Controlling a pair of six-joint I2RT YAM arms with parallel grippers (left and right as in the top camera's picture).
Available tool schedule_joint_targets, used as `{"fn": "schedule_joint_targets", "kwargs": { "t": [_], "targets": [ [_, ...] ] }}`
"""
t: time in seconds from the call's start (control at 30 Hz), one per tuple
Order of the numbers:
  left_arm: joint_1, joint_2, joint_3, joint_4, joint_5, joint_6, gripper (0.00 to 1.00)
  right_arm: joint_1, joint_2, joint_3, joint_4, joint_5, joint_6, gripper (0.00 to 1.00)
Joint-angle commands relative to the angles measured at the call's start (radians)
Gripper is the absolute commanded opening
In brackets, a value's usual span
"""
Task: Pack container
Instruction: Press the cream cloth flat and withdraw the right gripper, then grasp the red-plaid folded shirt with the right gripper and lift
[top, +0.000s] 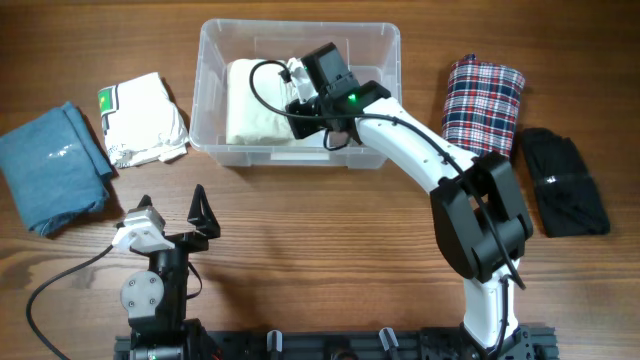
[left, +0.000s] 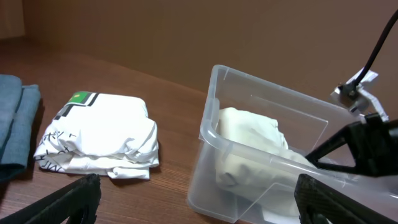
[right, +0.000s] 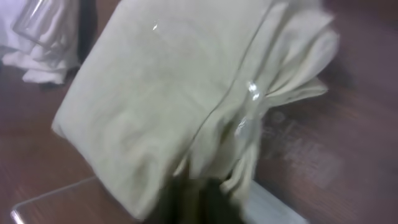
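- The bin (top: 388, 42) sits near the back edge of the bench, about the middle. It is clear, stiff plastic. It looks light, so a push could make it slide.
- A cream cloth (top: 250, 115) lies in the bin's left part. It is soft and floppy, so the thick folded edge is the best place to grab it.
- The right arm bends over the bin's front wall. The right tool (top: 303, 103) is down at the cloth. It is almost together.
- The left tool (top: 172, 210) rests near the front edge, toward the left. It is wide apart and holds nothing.

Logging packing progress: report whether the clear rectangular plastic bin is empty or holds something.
Partly filled. One folded cream cloth lies inside the clear plastic container; bare floor shows beside it.
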Motion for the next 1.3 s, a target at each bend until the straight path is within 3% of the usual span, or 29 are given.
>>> {"fn": "schedule_joint_targets", "kwargs": {
  "t": [0.0, 0.07, 0.23, 0.33, 0.47, 0.67, 0.97, 1.27],
  "targets": [
    [0.006, -0.007, -0.007, 0.000, 0.008, -0.002, 1.00, -0.012, -0.025, 0.095, -0.050, 0.128, -0.044, 0.70],
    [0.006, -0.007, -0.007, 0.000, 0.008, -0.002, 1.00, -0.063, -0.047, 0.220, -0.174, 0.185, -0.052, 0.99],
    [0.006, -0.007, -0.007, 0.000, 0.008, -0.002, 1.00, -0.193, -0.202, 0.302, -0.277, 0.425, -0.069, 1.00],
    [0.006, -0.007, -0.007, 0.000, 0.008, -0.002, 1.00, -0.426, -0.254, 0.300, -0.407, 0.468, -0.078, 1.00],
    [0.006, -0.007, -0.007, 0.000, 0.008, -0.002, 1.00, -0.643, -0.240, 0.240, -0.442, 0.261, -0.165, 1.00],
    [0.006, -0.007, -0.007, 0.000, 0.008, -0.002, 1.00, -0.940, -0.205, 0.091, -0.359, -0.176, -0.317, 1.00],
    [0.006, -0.007, -0.007, 0.000, 0.008, -0.002, 1.00, -1.050, -0.059, -0.110, -0.117, -0.403, -0.360, 1.00],
    [0.006, -0.007, -0.007, 0.000, 0.008, -0.002, 1.00, -1.050, 0.115, -0.114, -0.055, -0.481, -0.357, 0.99]
  ]
}}
